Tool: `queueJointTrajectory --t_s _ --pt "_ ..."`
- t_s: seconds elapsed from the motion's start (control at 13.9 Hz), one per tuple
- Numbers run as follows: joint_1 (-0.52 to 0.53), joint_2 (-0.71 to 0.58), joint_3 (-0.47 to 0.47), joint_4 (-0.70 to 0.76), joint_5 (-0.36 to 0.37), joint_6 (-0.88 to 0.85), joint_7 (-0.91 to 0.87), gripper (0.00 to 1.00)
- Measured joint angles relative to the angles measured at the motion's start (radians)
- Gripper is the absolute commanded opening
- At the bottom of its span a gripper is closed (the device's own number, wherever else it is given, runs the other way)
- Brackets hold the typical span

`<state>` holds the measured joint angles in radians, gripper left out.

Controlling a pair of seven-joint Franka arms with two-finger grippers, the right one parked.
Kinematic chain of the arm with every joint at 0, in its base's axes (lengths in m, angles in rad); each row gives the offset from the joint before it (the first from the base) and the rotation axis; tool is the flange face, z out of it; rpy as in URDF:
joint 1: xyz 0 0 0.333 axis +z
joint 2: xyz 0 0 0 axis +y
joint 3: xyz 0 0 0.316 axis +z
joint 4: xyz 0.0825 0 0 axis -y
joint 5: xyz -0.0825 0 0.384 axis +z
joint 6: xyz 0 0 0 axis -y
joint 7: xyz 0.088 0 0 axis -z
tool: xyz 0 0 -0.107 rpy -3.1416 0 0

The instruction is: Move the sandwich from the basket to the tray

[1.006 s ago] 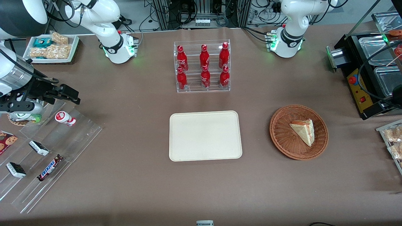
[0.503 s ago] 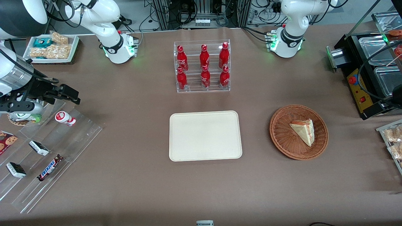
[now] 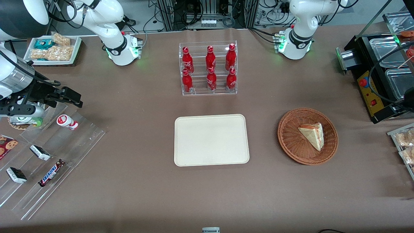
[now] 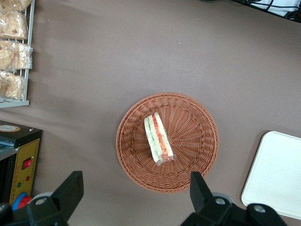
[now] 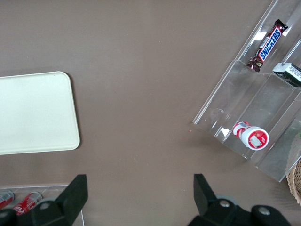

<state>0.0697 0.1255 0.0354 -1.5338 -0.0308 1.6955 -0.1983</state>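
Observation:
The sandwich (image 3: 313, 135), a pale bread wedge, lies in the round reddish-brown wicker basket (image 3: 288, 139), on the side toward the working arm's end. In the left wrist view the sandwich (image 4: 158, 139) shows green and red filling stripes, and the basket (image 4: 200, 117) surrounds it. My gripper (image 4: 135, 190) hangs high above the table beside the basket's rim, open wide with nothing between its black fingers (image 4: 70, 187). The cream tray (image 3: 210, 139) lies bare beside the basket, toward the parked arm's end, and its corner (image 4: 275, 174) shows in the left wrist view.
A clear rack of red bottles (image 3: 208, 69) stands farther from the front camera than the tray. A black food warmer (image 3: 378, 81) and a rack of snack packets (image 3: 404, 145) sit at the working arm's end. A clear stepped display (image 3: 48, 155) holds snacks at the parked arm's end.

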Motion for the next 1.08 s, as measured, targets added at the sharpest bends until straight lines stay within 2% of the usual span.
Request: queueJointTrajectory --t_s 1.08 --pt "0.003 -0.02 0.018 0.005 0.0 -0.021 0.0 1.0"
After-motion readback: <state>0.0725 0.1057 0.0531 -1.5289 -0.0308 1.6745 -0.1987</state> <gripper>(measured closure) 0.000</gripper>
